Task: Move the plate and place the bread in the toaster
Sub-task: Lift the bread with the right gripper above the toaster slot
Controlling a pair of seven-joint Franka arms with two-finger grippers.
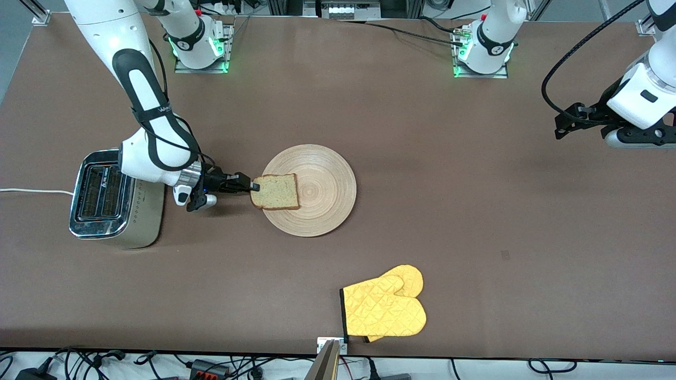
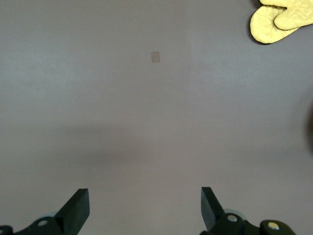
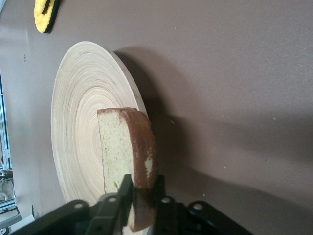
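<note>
Brown tabletop fills your view, with the toaster (image 1: pixel 113 199) at the right arm's end and the plate (image 1: pixel 322 200) near the middle. Your right arm bends down past the toaster, wrist laid level, and the right gripper (image 1: pixel 254 186) has its fingers pinched on the crust edge of the bread (image 1: pixel 275 191), which lies over the plate's rim. Your left arm waits high over its own end, left gripper (image 2: pixel 145 208) spread wide and holding nothing. You'll see a yellow oven mitt (image 1: pixel 384 309) nearer the front camera than the plate.
</note>
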